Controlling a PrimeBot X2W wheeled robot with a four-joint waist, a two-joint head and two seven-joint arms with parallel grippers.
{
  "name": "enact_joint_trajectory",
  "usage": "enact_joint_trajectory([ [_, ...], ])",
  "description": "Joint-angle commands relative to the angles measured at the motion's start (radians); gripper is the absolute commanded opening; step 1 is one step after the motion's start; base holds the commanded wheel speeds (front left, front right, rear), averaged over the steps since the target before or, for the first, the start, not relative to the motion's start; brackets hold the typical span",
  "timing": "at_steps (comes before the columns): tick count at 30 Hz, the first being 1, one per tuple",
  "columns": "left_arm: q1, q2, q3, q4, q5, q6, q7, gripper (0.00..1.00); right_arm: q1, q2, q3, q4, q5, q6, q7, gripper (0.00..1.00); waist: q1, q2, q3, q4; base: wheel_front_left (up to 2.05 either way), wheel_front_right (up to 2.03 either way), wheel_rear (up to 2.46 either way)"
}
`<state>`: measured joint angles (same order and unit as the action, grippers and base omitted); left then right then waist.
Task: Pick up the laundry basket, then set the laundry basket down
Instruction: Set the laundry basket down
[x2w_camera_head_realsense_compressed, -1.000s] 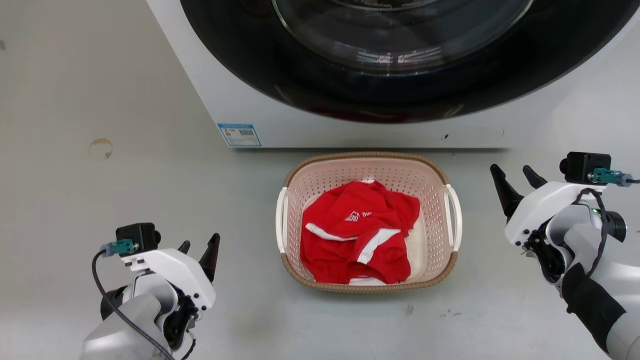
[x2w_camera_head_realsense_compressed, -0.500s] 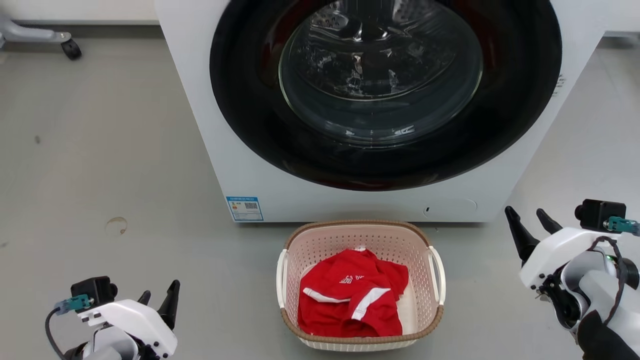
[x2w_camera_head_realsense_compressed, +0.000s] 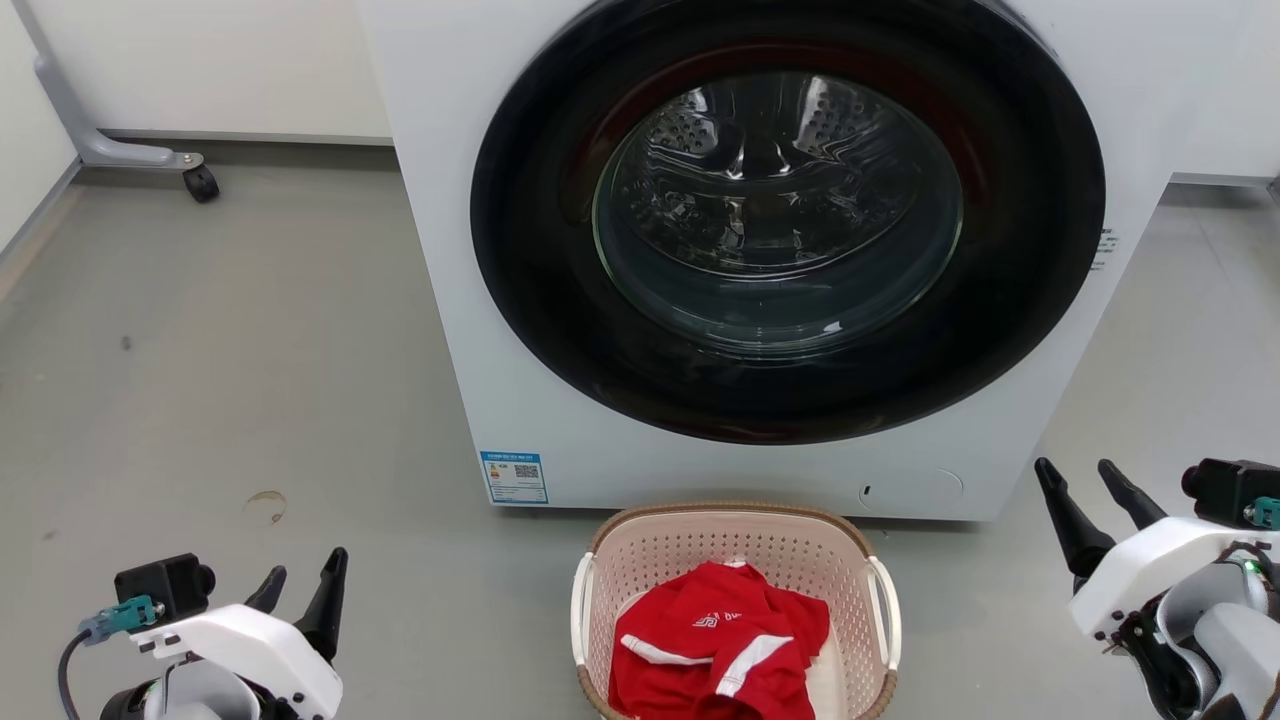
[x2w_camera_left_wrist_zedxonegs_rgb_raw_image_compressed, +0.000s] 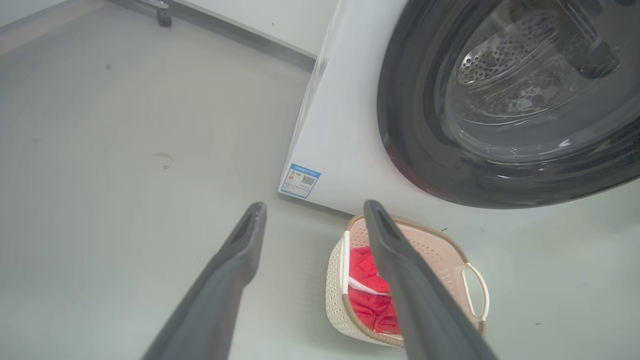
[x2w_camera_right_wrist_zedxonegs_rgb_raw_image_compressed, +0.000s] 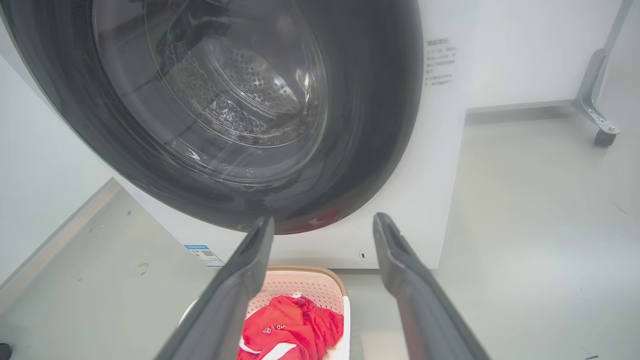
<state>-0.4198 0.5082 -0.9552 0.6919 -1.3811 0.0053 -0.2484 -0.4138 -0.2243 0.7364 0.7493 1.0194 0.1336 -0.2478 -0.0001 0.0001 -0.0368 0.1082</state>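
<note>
Right now I have the laundry basket (x2w_camera_head_realsense_compressed: 680, 550) sitting on the grey floor (x2w_camera_head_realsense_compressed: 250, 350), just in front of the white washer (x2w_camera_head_realsense_compressed: 450, 300) and below its round dark door (x2w_camera_head_realsense_compressed: 775, 210). It stands upright, its brown rim facing up and a white handle on both the left and the right side; the near edge runs off the bottom of my head view. A crumpled red garment (x2w_camera_head_realsense_compressed: 715, 645) with white stripes lies inside it. My left gripper (x2w_camera_head_realsense_compressed: 307, 568) hangs at the near left, clear of the basket, with its two dark fingers released and spread, nothing between them. My right gripper (x2w_camera_head_realsense_compressed: 1075, 468) is out at the right, also apart from the basket, fingers parted and empty. Looking along the left fingers in the wrist view, I see the basket beyond them and to the right, partly behind the right-hand finger. From the right wrist, the basket sits low between the two fingers, under the washer door. A blue label (x2w_camera_head_realsense_compressed: 514, 477) is stuck on the washer's lower left corner, a faint ring stain (x2w_camera_head_realsense_compressed: 266, 505) marks the floor left of it, and a castor wheel (x2w_camera_head_realsense_compressed: 201, 183) stands at the far left by the wall.
</note>
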Motion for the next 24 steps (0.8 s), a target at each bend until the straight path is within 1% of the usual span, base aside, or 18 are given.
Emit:
enact_joint_trajectory([
  [1, -0.010, 0.051, 0.053, -0.055, 0.011, 0.024, -0.013, 1.00, 0.008, -0.026, -0.010, -0.028, -0.014, -0.003, -0.014, 1.00, 0.0001, -0.0001, -0.006, 0.006, 0.00, 0.00, 0.00],
  [4, 0.056, 0.108, 0.104, -0.225, 0.018, 0.105, -0.013, 1.00, 0.035, -0.030, -0.078, -0.064, -0.035, -0.003, -0.014, 1.00, 0.0001, -0.0001, -0.014, 0.014, 0.00, 0.00, 0.00],
  [10, 0.230, 0.246, 0.209, -0.579, 0.009, 0.297, -0.013, 1.00, 0.124, -0.013, -0.212, -0.179, -0.112, -0.003, -0.014, 1.00, 0.0001, -0.0001, -0.020, 0.017, 0.00, 0.00, 0.00],
  [13, 0.320, 0.294, 0.286, -0.719, 0.020, 0.393, -0.013, 1.00, 0.182, -0.010, -0.258, -0.228, -0.152, -0.003, -0.014, 1.00, 0.0001, -0.0001, -0.023, 0.017, 0.00, 0.00, 0.00],
  [15, 0.375, 0.315, 0.334, -0.797, 0.034, 0.439, -0.013, 1.00, 0.216, -0.009, -0.279, -0.256, -0.174, -0.003, -0.014, 1.00, 0.0001, -0.0001, -0.025, 0.015, 0.00, 0.00, 0.00],
  [17, 0.419, 0.335, 0.368, -0.860, 0.059, 0.464, -0.013, 1.00, 0.241, -0.009, -0.295, -0.280, -0.193, -0.003, -0.011, 1.00, 0.0001, -0.0001, -0.024, 0.012, 0.00, 0.00, 0.00],
  [22, 0.496, 0.349, 0.426, -0.957, 0.091, 0.491, -0.013, 1.00, 0.283, -0.001, -0.338, -0.334, -0.236, -0.003, 0.019, 1.00, 0.0001, -0.0001, -0.020, 0.003, 0.00, 0.00, 0.00],
  [24, 0.516, 0.352, 0.440, -0.985, 0.107, 0.495, -0.013, 1.00, 0.297, 0.013, -0.369, -0.361, -0.258, -0.003, 0.033, 1.00, 0.0001, -0.0001, -0.015, 0.003, 0.00, 0.00, 0.00],
])
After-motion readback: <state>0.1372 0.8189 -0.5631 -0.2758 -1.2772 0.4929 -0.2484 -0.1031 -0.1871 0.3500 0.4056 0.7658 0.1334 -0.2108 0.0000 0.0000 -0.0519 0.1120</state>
